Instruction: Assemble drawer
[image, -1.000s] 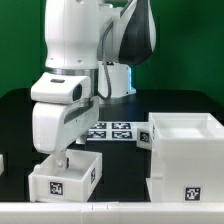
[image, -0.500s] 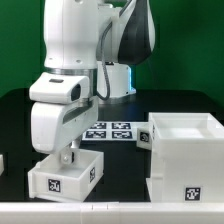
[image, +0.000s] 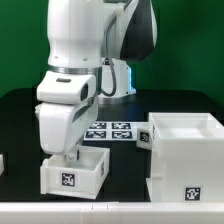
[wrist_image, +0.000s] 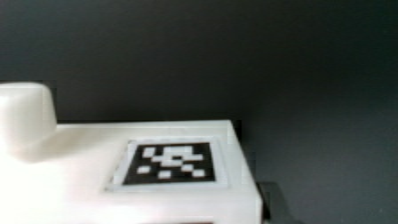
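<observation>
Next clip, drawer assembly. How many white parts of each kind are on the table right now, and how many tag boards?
Small tray: 1
Large shell: 1
White part, cut off at the exterior view's left edge, kind unclear: 1
Tagged white part, partly hidden behind the large shell: 1
Marker board: 1
Total: 5

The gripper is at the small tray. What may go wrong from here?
1. The gripper is at the small tray, and neither view shows its hold clearly; the tray may slip or tilt if lifted.
2. The tray sits by the table edge nearest the camera, so a push that way might drop it.
3. The large shell stands at the exterior view's right; a careless sweep could knock it.
</observation>
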